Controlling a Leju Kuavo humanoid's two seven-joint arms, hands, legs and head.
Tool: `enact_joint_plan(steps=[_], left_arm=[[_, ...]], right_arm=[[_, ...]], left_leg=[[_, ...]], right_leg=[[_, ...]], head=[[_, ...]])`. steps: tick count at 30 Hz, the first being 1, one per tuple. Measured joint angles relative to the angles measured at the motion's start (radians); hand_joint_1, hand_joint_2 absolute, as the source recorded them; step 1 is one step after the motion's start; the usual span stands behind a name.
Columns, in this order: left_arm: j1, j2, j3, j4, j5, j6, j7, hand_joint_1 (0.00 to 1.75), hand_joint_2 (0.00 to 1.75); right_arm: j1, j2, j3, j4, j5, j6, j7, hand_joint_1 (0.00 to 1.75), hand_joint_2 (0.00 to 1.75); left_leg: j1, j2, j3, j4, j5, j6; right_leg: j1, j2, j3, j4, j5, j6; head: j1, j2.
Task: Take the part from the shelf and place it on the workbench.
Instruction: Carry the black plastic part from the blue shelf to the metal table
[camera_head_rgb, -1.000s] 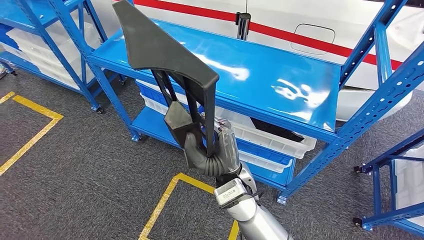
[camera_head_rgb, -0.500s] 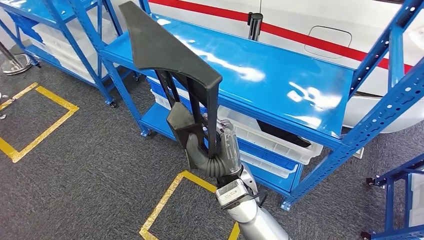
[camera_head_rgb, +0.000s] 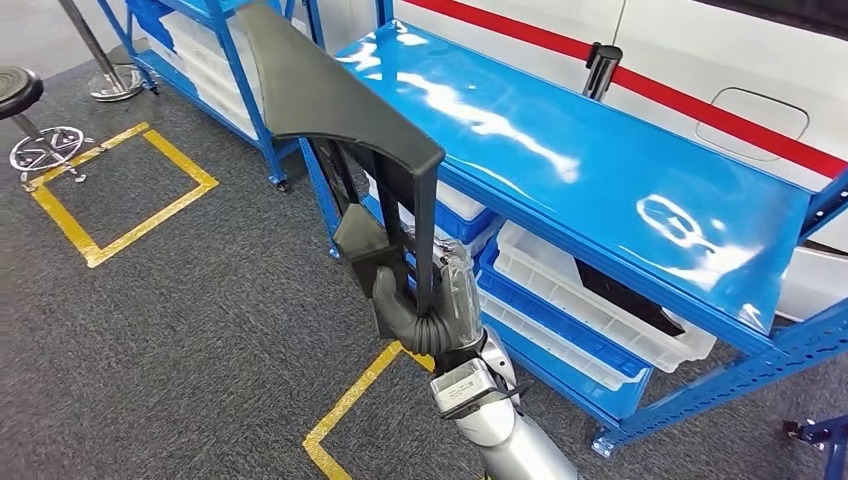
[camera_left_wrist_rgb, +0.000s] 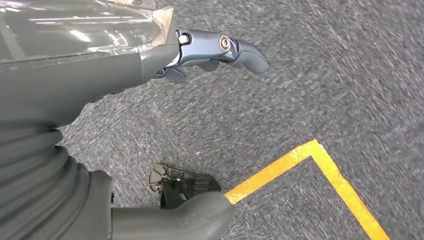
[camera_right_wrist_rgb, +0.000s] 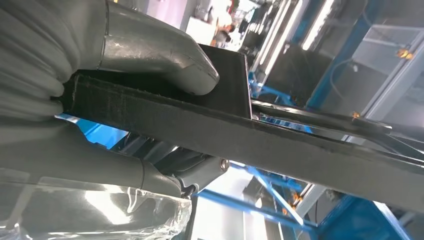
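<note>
The right hand grips the black part by its lower struts, holding it upright beside the blue shelf. The left hand hangs with fingers apart. Top-heavy, the part could tip or clip the shelf post.

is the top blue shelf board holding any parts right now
No: in the head view the glossy blue top shelf board is bare, and the right hand holds the black plastic part.
</note>
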Motion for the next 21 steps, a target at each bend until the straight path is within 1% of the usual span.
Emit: enact_joint_plan(steps=[1,2,3,4,5,6,7,8,9,10,11,12,13,14,15,16,17,18,19,21], left_arm=[[0.0,-0.001,0.0,0.0,-0.001,0.0,0.0,0.0,1.75],[0.0,-0.002,0.0,0.0,-0.001,0.0,0.0,0.0,1.75],[-0.001,-0.003,0.0,0.0,-0.002,0.001,0.0,0.0,1.75],[0.0,-0.003,0.0,0.0,-0.003,0.001,0.0,0.0,1.75],[0.0,-0.003,0.0,0.0,-0.004,0.001,0.0,0.0,1.75],[0.001,-0.003,0.0,0.0,-0.004,0.001,0.001,0.0,1.75],[0.002,-0.003,0.0,0.0,-0.004,0.002,0.001,0.0,1.75],[0.002,-0.004,0.0,0.0,-0.004,0.002,0.002,0.0,1.75],[0.001,-0.004,0.0,0.0,-0.004,0.002,0.002,0.0,1.75],[0.0,-0.005,0.0,0.0,-0.005,0.002,0.003,0.0,1.75],[-0.002,-0.005,0.0,0.0,-0.005,0.003,0.003,0.0,1.75],[-0.002,-0.005,0.0,0.0,-0.005,0.003,0.003,0.0,1.75],[-0.002,-0.005,0.0,0.0,-0.005,0.003,0.003,0.0,1.75],[-0.001,-0.006,0.0,0.0,-0.006,0.004,0.003,0.0,1.75],[0.0,-0.005,0.0,0.0,-0.006,0.004,0.003,0.0,1.75],[0.0,-0.005,0.0,0.0,-0.006,0.005,0.003,0.0,1.75],[-0.001,-0.005,0.0,0.0,-0.006,0.005,0.003,0.0,1.75],[-0.003,-0.005,0.0,0.0,-0.006,0.005,0.003,0.0,1.75],[-0.004,-0.005,0.0,0.0,-0.006,0.005,0.003,0.0,1.75],[-0.004,-0.005,0.0,0.0,-0.006,0.005,0.003,0.0,1.75]], right_arm=[[0.0,0.0,0.0,0.0,0.0,0.0,0.0,1.75,1.75],[0.0,0.0,0.0,0.0,0.0,0.0,0.0,1.75,1.75],[0.0,-0.001,0.0,0.0,0.0,0.0,0.0,1.75,1.75],[0.001,-0.001,0.0,0.0,0.0,0.0,0.0,1.75,1.75],[0.001,-0.001,0.0,0.0,0.0,0.0,0.0,1.75,1.75],[0.0,0.0,-0.001,0.0,0.0,0.0,0.0,1.75,1.75],[0.0,0.001,-0.001,0.0,0.001,0.001,0.0,1.75,1.75],[-0.001,0.003,-0.001,0.0,0.001,0.002,0.0,1.75,1.75],[-0.001,0.005,-0.001,0.0,0.002,0.004,-0.001,1.75,1.75],[0.0,0.006,-0.002,0.0,0.002,0.006,-0.001,1.75,1.75],[0.0,0.006,-0.002,0.0,0.003,0.007,-0.001,1.75,1.75],[0.001,0.006,-0.002,0.0,0.003,0.008,-0.001,1.75,1.75],[0.002,0.006,-0.002,0.0,0.003,0.009,-0.001,1.75,1.75],[0.002,0.006,-0.002,0.0,0.004,0.01,-0.001,1.75,1.75],[0.002,0.007,-0.002,0.0,0.004,0.01,-0.001,1.75,1.75],[0.001,0.007,-0.003,0.0,0.005,0.01,-0.001,1.75,1.75],[0.001,0.007,-0.003,0.0,0.005,0.01,-0.001,1.75,1.75],[0.001,0.008,-0.003,0.0,0.006,0.01,-0.001,1.75,1.75],[0.0,0.009,-0.003,0.0,0.006,0.01,-0.001,1.75,1.75],[-0.001,0.01,-0.003,0.0,0.006,0.01,-0.001,1.75,1.75]], left_leg=[[0.0,-0.012,-0.002,0.003,0.0,-0.002],[-0.001,-0.024,-0.005,0.007,-0.001,-0.005],[-0.002,-0.034,-0.009,0.011,-0.001,-0.01],[-0.002,-0.041,-0.014,0.014,0.0,-0.016],[-0.002,-0.049,-0.018,0.014,0.001,-0.023],[0.001,-0.052,-0.021,0.014,0.003,-0.029],[0.002,-0.042,-0.025,0.02,-0.001,-0.034],[0.002,-0.02,-0.035,0.039,-0.013,-0.039],[0.002,0.008,-0.054,0.078,-0.036,-0.044],[0.004,0.036,-0.082,0.135,-0.066,-0.048],[0.007,0.053,-0.115,0.204,-0.098,-0.053],[0.011,0.061,-0.145,0.263,-0.119,-0.058],[0.015,0.065,-0.162,0.295,-0.125,-0.062],[0.019,0.069,-0.158,0.287,-0.112,-0.065],[0.023,0.076,-0.132,0.24,-0.085,-0.067],[0.025,0.094,-0.092,0.167,-0.053,-0.068],[0.024,0.112,-0.053,0.1,-0.031,-0.067],[0.021,0.125,-0.027,0.053,-0.018,-0.064],[0.017,0.131,-0.014,0.03,-0.015,-0.06],[0.008,0.112,-0.016,0.024,-0.017,-0.045]], right_leg=[[-0.003,0.019,0.03,-0.073,0.033,0.008],[-0.006,0.036,0.056,-0.136,0.06,0.01],[-0.007,0.05,0.073,-0.178,0.078,0.008],[-0.007,0.058,0.079,-0.195,0.086,0.002],[-0.004,0.05,0.079,-0.196,0.088,-0.006],[-0.007,0.041,0.08,-0.197,0.091,-0.013],[-0.009,0.033,0.082,-0.2,0.094,-0.021],[-0.012,0.022,0.084,-0.203,0.096,-0.029],[-0.015,0.011,0.086,-0.206,0.097,-0.036],[-0.013,0.0,0.087,-0.206,0.096,-0.04],[-0.011,-0.013,0.087,-0.206,0.095,-0.044],[-0.01,-0.025,0.087,-0.206,0.094,-0.045],[-0.009,-0.038,0.087,-0.206,0.093,-0.045],[-0.009,-0.05,0.087,-0.206,0.092,-0.046],[-0.009,-0.061,0.089,-0.206,0.09,-0.044],[-0.009,-0.071,0.091,-0.206,0.088,-0.042],[-0.006,-0.08,0.093,-0.206,0.085,-0.037],[-0.003,-0.088,0.096,-0.206,0.082,-0.032],[0.0,-0.095,0.098,-0.206,0.079,-0.026],[0.003,-0.112,0.103,-0.21,0.077,-0.013]], head=[[0.001,0.0],[0.001,0.0],[0.001,0.0],[0.0,0.0],[0.0,0.0],[0.0,0.0],[0.0,0.0],[-0.001,0.0],[-0.002,0.0],[-0.003,0.0],[-0.004,0.0],[-0.004,0.0],[-0.004,0.0],[-0.004,0.0],[-0.004,0.0],[-0.004,0.0],[-0.004,0.0],[-0.002,0.0],[-0.001,0.0],[0.001,0.0]])
